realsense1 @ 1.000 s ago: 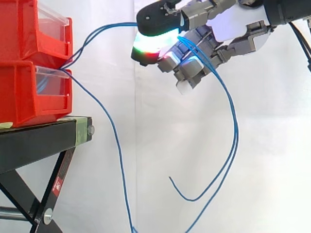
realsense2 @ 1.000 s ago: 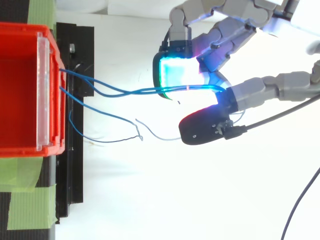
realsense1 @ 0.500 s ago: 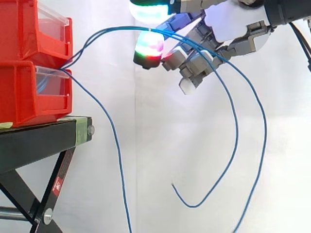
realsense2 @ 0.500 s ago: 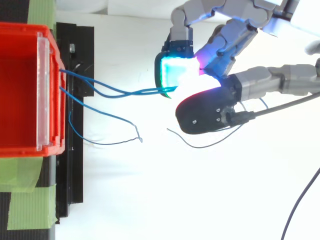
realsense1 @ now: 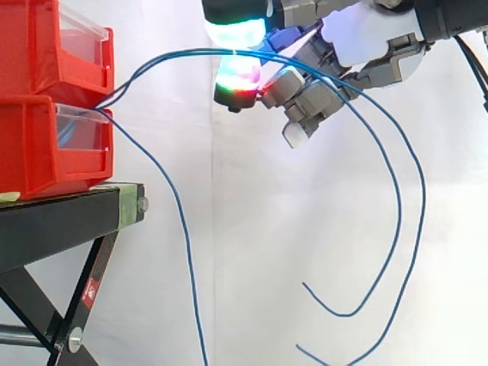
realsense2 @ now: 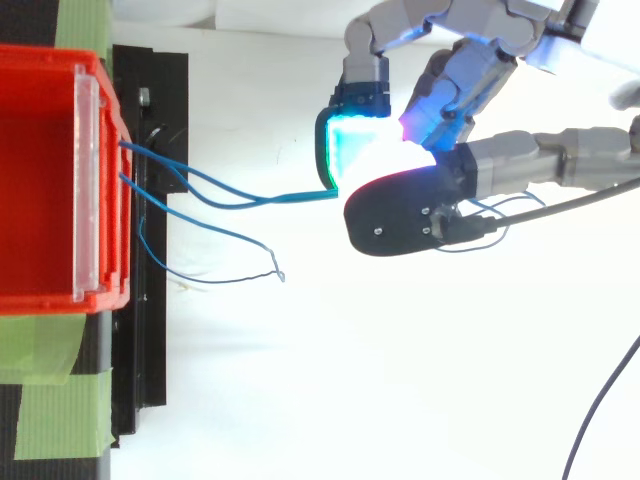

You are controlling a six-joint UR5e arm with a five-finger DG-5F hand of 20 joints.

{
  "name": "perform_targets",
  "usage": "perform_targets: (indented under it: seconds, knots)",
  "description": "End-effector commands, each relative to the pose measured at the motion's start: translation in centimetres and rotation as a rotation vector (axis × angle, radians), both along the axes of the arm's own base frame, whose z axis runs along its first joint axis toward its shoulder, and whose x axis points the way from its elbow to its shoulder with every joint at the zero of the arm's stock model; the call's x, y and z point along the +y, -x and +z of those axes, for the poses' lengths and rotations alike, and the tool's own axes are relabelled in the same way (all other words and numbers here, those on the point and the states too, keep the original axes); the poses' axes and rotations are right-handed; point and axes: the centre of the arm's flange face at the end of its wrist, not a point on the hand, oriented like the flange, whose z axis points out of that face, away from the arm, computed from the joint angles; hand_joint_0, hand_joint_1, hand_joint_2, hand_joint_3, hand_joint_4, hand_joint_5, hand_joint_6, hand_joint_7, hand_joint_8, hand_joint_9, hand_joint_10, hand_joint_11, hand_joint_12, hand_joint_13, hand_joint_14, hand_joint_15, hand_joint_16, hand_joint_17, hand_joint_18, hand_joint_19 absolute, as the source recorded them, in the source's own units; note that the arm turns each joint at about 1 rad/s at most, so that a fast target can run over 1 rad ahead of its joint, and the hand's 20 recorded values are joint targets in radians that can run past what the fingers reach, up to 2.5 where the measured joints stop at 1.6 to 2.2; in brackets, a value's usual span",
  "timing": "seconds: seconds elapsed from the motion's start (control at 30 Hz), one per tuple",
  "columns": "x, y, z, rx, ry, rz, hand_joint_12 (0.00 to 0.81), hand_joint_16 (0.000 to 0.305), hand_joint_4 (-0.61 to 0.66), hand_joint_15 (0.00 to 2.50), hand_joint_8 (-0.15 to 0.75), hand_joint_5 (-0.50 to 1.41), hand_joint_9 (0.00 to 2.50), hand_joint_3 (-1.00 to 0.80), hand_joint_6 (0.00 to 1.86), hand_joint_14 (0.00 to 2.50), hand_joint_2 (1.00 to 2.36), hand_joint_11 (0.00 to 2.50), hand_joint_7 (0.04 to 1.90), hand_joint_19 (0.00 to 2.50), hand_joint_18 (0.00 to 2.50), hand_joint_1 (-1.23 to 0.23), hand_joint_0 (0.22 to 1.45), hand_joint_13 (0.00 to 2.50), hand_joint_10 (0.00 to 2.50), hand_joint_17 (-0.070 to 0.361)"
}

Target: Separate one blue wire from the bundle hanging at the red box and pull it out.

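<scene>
Two stacked red bins (realsense1: 46, 99) stand at the left on a black stand (realsense1: 61, 221). Two blue wires (realsense1: 168, 57) leave the gap between the bins, arc up to my hand (realsense1: 358, 38) and drape over it, their free ends hanging at the lower right (realsense1: 396, 229). The hand is shut on this pair, pinched between the glowing cyan finger pad (realsense2: 350, 150) and the black-backed thumb (realsense2: 400, 215). A third blue wire (realsense1: 179, 221) hangs down from the bins on its own, apart from the hand; from above its crooked end (realsense2: 275, 270) shows.
The white curtain forms the backdrop. Green tape (realsense2: 50, 420) lies on the stand beside the top bin (realsense2: 40, 180). The stand's black leg (realsense1: 84, 297) slants down at the lower left.
The thumb has closed over the two wires against the cyan pad. The arc of the wires bows out wider to the right, and their free ends have swung right and lower.
</scene>
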Motion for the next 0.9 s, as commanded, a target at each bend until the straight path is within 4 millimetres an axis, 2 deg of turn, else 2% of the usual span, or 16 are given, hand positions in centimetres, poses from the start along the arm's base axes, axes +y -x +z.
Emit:
perform_targets:
  seconds: [0.0, 0.3, 0.57, 0.87]
  knots:
    - [0.0, 0.02, -0.02, 0.001, 0.0, 0.0, 0.363, 0.059, 0.22, 1.67, 0.35, -0.2, 1.19, -0.33, 0.84, 0.11, 1.02, 1.69, 1.26, 0.84, 0.76, -0.68, 0.62, 1.33, 0.01, 0.132]
    - [0.0, -0.01, 0.04, 0.0, 0.0, 0.0, 0.371, 0.058, 0.22, 1.69, 0.346, -0.2, 1.17, -0.33, 0.84, 0.1, 1.02, 1.7, 1.26, 0.83, 0.75, -0.7, 0.62, 1.33, 0.01, 0.132]
    - [0.0, 0.02, -0.02, 0.001, 0.0, 0.0, 0.37, 0.059, 0.23, 1.67, 0.352, -0.21, 1.11, -0.4, 0.83, 0.13, 1.01, 1.67, 1.25, 0.84, 0.74, -0.7, 0.61, 1.3, 0.01, 0.132]
    - [0.0, 0.02, -0.02, -0.002, -0.008, -0.002, 0.368, 0.059, 0.23, 1.65, 0.355, -0.21, 1.02, -0.38, 0.83, 0.13, 1.01, 1.66, 1.24, 0.83, 0.72, -0.7, 0.61, 1.28, 0.01, 0.132]
